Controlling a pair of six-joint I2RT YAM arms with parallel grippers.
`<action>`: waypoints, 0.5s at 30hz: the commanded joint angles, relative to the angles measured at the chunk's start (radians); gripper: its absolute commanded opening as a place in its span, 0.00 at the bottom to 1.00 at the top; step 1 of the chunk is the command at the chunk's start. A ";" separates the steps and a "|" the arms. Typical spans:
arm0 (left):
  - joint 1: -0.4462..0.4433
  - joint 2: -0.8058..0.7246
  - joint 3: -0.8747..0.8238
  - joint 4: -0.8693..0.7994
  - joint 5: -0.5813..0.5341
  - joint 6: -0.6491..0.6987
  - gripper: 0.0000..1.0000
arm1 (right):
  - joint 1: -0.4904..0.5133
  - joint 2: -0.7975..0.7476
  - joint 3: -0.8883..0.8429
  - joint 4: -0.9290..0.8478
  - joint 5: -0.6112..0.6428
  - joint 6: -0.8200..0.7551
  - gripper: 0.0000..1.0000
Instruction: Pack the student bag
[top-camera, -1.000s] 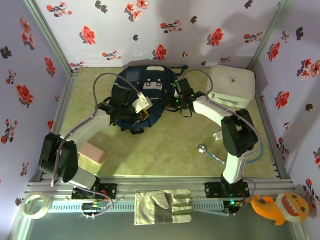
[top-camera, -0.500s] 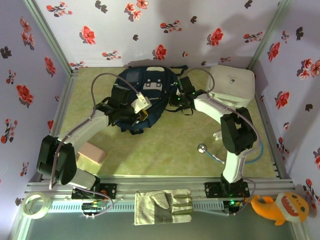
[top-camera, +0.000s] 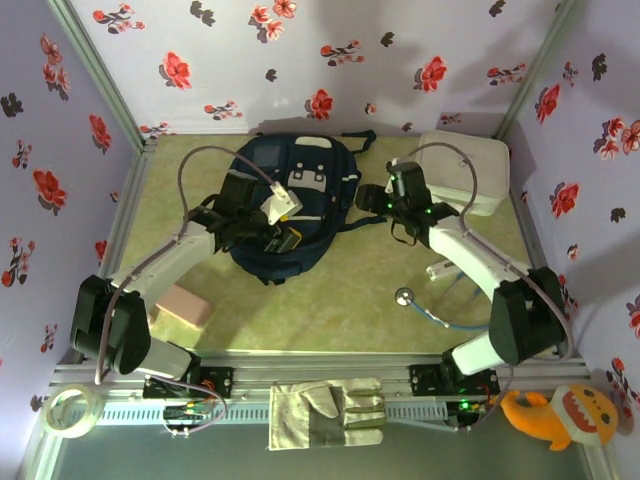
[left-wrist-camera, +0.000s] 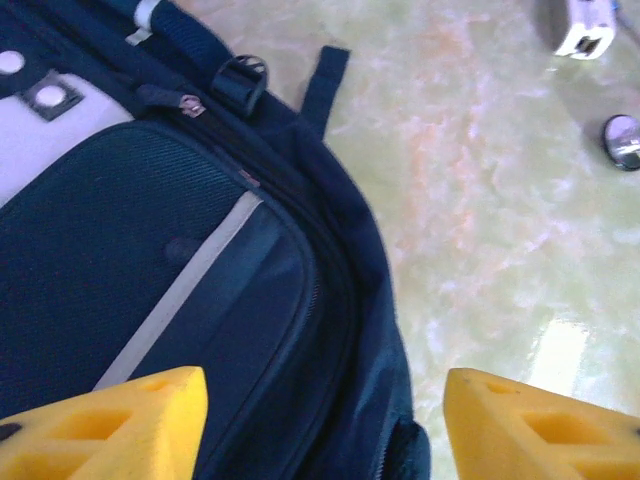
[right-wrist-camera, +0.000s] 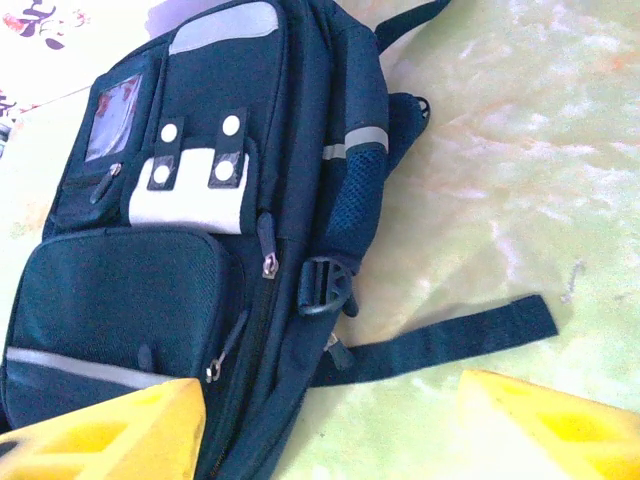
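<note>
The student bag (top-camera: 300, 205) is a navy backpack with white buckle patches, lying flat at the back middle of the table. My left gripper (top-camera: 284, 240) hovers over its near part. In the left wrist view, the left gripper (left-wrist-camera: 325, 430) is open, its yellow fingers (left-wrist-camera: 110, 420) spread over the student bag's (left-wrist-camera: 150, 250) zipped edge, gripping nothing. My right gripper (top-camera: 363, 198) sits just off the bag's right side. Seen from the right wrist, the right gripper (right-wrist-camera: 330, 430) is open above the mat, beside the student bag (right-wrist-camera: 200, 180) and a loose dark strap (right-wrist-camera: 450, 335).
A white zip case (top-camera: 462, 170) stands at the back right. A stethoscope (top-camera: 405, 296) and a small white object (top-camera: 440, 270) lie right of centre. A pink block (top-camera: 185, 303) lies near left. A glove (top-camera: 325, 412), tape roll (top-camera: 70, 410) and plush toy (top-camera: 560, 412) rest on the front rail.
Both grippers have gone from shut to open. The right arm has swung right, away from the bag. The bag has settled flatter and slightly nearer.
</note>
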 joint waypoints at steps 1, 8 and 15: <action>-0.011 0.020 0.042 0.011 -0.150 0.027 0.68 | 0.001 -0.041 -0.077 0.057 0.055 0.014 0.72; -0.060 0.184 0.172 -0.119 -0.285 0.174 0.70 | 0.001 -0.074 -0.169 0.116 0.078 0.065 0.76; -0.092 0.334 0.287 -0.227 -0.296 0.235 0.69 | 0.002 -0.087 -0.182 0.111 0.080 0.076 0.77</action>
